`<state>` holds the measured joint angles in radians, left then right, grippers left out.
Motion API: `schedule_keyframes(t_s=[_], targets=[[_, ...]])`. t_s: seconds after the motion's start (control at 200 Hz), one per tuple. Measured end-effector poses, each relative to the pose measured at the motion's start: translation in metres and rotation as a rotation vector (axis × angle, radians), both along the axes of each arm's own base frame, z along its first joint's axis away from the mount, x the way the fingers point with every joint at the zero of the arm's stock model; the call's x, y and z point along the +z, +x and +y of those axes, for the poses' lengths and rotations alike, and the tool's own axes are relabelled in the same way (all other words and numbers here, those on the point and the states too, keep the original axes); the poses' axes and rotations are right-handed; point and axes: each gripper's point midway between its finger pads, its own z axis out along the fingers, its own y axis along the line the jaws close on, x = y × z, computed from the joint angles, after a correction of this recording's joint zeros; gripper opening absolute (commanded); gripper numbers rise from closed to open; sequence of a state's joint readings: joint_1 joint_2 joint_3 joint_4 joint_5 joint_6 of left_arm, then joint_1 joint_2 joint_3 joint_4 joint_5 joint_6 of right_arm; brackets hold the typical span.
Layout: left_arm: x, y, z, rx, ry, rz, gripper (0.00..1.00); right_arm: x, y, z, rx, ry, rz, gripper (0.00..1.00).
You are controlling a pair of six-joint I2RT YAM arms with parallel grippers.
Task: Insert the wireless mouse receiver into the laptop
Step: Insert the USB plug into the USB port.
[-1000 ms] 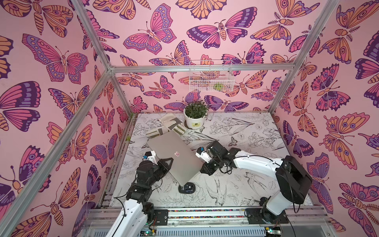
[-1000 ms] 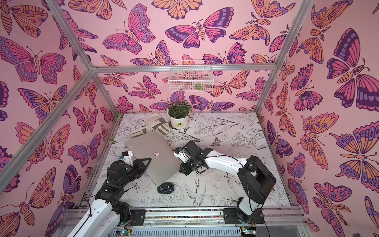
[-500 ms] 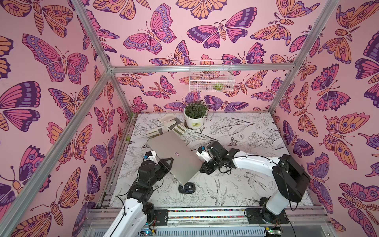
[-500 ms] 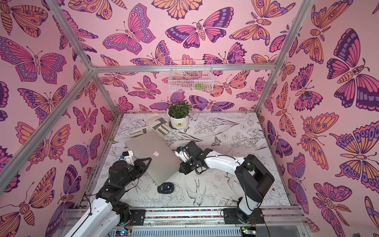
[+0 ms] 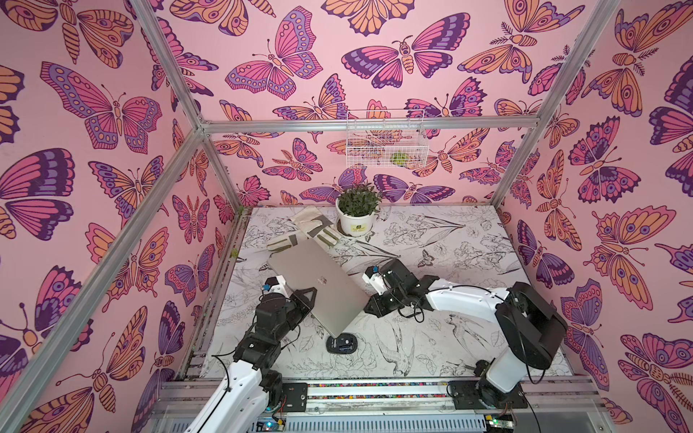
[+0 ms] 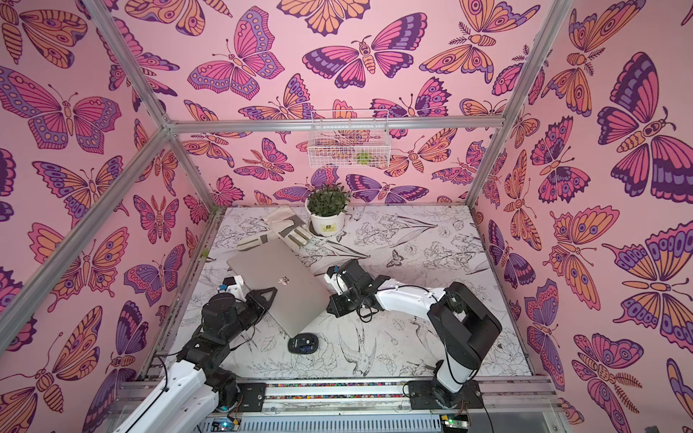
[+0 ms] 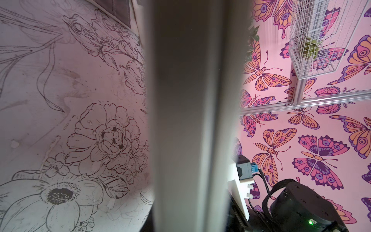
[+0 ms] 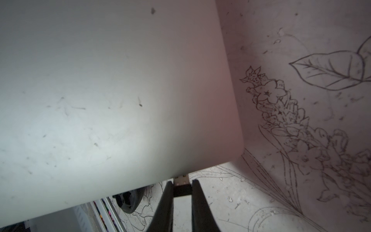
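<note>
2 right fingers (image 8: 164, 206) pinch my receiver (image 8: 181, 189), plug meeting the laptop (image 8: 110, 100) edge straight ahead; my left fingers (image 5: 305, 296) clamp the laptop.

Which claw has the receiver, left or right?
The right claw: it pinches the small black receiver, plug end at the laptop edge. The left claw only clamps the laptop's opposite side.

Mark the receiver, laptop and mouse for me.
receiver (image 8: 181, 189): right wrist view, on its black body.
laptop (image 5: 313, 268): in a top view, on the bare lid.
mouse (image 5: 341, 344): in a top view, on its back.
</note>
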<state>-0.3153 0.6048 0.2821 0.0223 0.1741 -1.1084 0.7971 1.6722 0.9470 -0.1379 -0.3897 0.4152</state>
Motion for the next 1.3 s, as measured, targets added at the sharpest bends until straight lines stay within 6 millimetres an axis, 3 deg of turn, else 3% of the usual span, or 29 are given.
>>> schedule_keyframes(t_s=[0.376, 0.556, 0.851, 0.981, 1.172, 1.297], targets=[[0.004, 0.004, 0.000, 0.019, 0.008, -0.023, 0.00, 0.002, 0.011, 0.001, -0.036, 0.033, -0.010, 0.21], [-0.016, -0.018, -0.024, -0.122, 0.003, 0.075, 0.00, 0.032, 0.038, 0.018, -0.069, 0.174, -0.114, 0.29], [-0.025, -0.027, -0.028, -0.157, 0.005, 0.120, 0.00, 0.046, 0.043, 0.026, -0.069, 0.237, -0.141, 0.33], [-0.023, -0.027, -0.025, -0.137, 0.002, 0.112, 0.00, 0.052, 0.047, 0.015, -0.109, 0.229, -0.133, 0.33], [-0.018, -0.022, -0.015, -0.059, -0.018, 0.092, 0.00, 0.061, 0.061, -0.024, -0.271, 0.179, -0.077, 0.35], [-0.020, -0.019, -0.009, -0.009, -0.029, 0.105, 0.00, 0.072, 0.054, -0.039, -0.321, 0.160, -0.054, 0.36]])
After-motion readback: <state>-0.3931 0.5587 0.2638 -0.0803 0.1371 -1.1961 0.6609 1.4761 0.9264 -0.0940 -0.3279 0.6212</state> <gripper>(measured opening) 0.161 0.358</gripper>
